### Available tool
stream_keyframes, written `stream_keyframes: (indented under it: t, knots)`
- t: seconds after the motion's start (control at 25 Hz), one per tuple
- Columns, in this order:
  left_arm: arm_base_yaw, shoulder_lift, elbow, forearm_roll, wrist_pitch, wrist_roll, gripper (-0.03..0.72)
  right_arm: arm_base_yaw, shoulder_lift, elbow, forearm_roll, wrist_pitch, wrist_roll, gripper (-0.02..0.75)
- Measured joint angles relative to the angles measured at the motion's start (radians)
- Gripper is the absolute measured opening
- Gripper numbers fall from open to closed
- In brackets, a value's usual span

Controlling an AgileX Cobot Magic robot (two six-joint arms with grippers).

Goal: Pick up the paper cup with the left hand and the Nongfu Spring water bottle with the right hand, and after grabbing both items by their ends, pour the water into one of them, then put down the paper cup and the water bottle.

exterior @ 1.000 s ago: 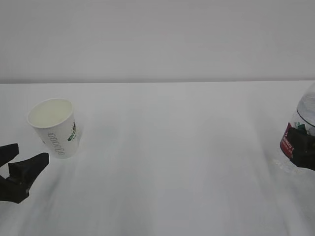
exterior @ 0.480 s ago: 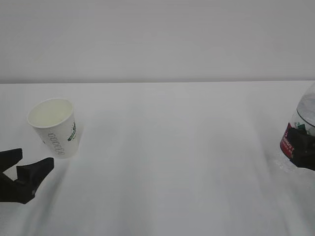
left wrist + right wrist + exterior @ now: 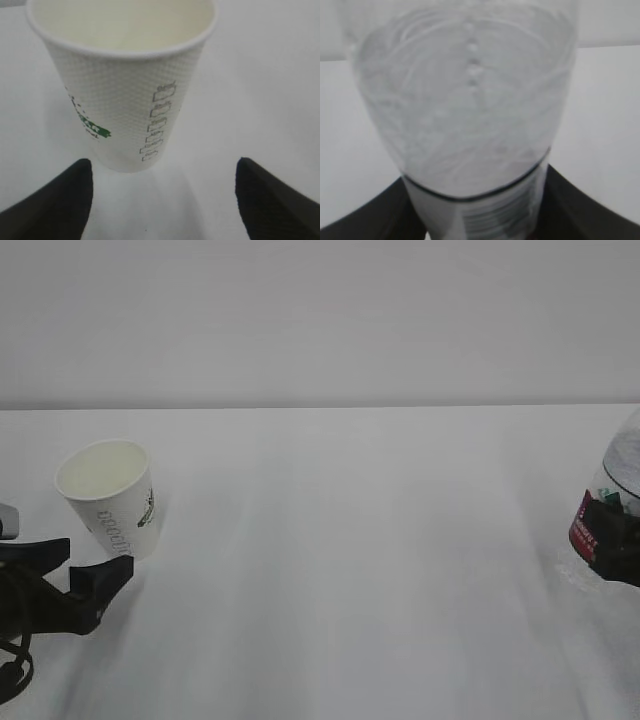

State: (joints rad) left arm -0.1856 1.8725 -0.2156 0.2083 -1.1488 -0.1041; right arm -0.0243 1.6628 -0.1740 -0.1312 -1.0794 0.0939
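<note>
Paper cup (image 3: 108,496), upright at nine o'clock; we note the left hand (image 3: 72,578) spread just before it, empty. Nongfu Spring water bottle (image 3: 612,502) at three o'clock, clamped by the right hand (image 3: 612,550). Risk: one finger nudging the light cup over.

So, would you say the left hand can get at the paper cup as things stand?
Probably yes: the left hand is open, its fingers wider than the paper cup just ahead, with nothing between them.

Grey vertical lettering on the paper cup (image 3: 125,90), too blurred to read, small green logo at its 8 o'clock, red label on the Nongfu Spring water bottle (image 3: 612,502), characters illegible
</note>
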Motion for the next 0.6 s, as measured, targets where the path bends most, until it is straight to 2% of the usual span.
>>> stream_keyframes:
  t: [0.6]
  knots:
    - [0.000,0.079,-0.082,-0.009,-0.003,0.000,0.686,0.000,0.000,0.000,-0.022,0.000,-0.005,0.419]
